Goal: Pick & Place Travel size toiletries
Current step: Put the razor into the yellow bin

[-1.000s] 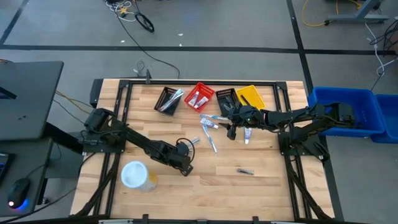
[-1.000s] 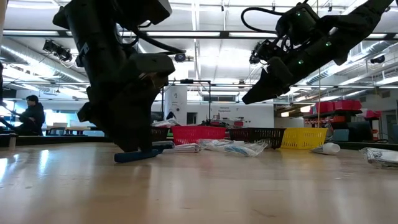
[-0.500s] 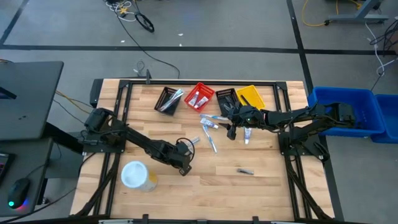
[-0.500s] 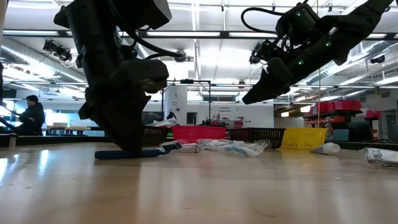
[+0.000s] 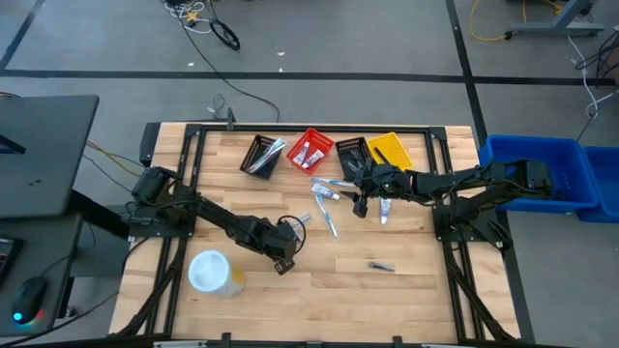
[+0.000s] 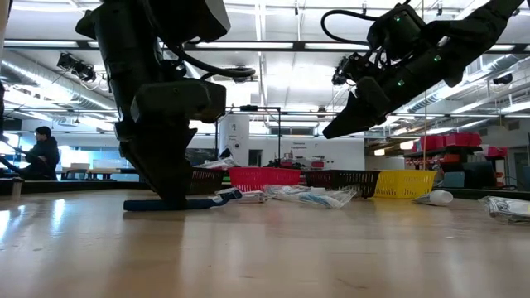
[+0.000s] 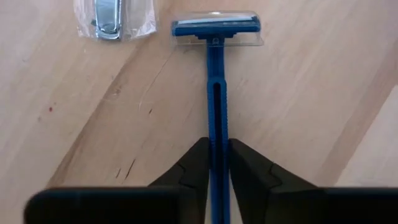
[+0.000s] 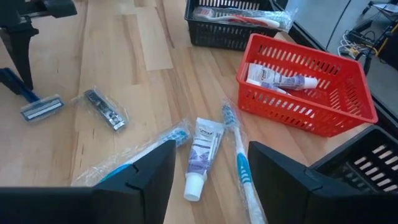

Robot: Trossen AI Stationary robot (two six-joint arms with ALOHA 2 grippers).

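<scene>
L gripper, centre-left in high view, fingers clamped on blue razor handle; razor lies flat on table, head beside bagged nail clipper. R gripper, centre-right, fingers apart, above toothpaste tube & toothbrushes near red basket.

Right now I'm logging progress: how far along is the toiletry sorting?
Done: tubes lie in the red basket. In hand: the left gripper is shut on the blue razor, still on the table. Left: a tube and toothbrush below the open right gripper.
</scene>
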